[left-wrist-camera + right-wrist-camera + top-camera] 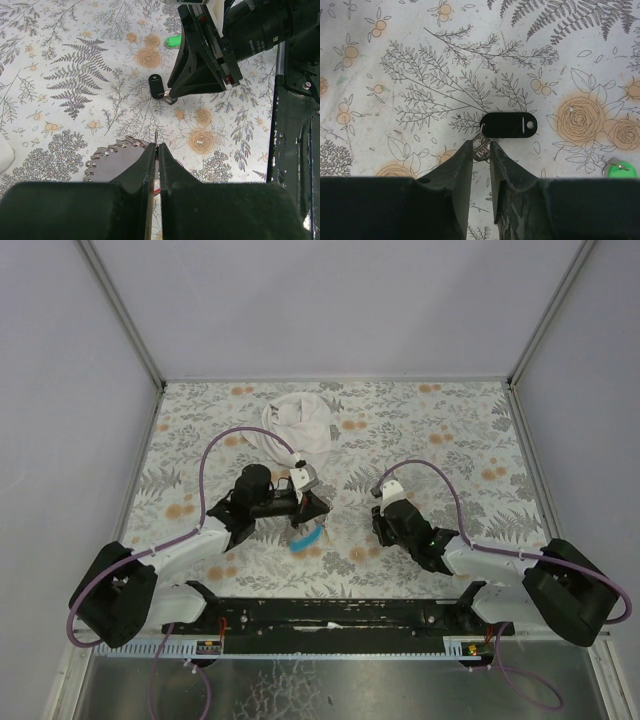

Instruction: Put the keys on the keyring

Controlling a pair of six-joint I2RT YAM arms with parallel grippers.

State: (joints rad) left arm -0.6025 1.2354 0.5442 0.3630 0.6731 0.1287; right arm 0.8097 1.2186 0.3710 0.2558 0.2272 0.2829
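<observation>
Nothing is threaded yet. The left gripper (157,147) is pinching the keyring (156,137) over the tabletop (395,125). Just right, the right gripper (481,150) is about to clamp the black-headed key (509,125), with the green key (620,170) lying nearby.

First key (510,125) between right pincer (481,150) tips, second key (621,171) nearby, cloth (300,422) behind left pincer (312,506).

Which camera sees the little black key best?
The right wrist view: the black key looks large and sharp, its metal end between the open fingers of the right gripper. The left wrist view shows it small and farther off. In the top view it is too tiny to make out.
</observation>
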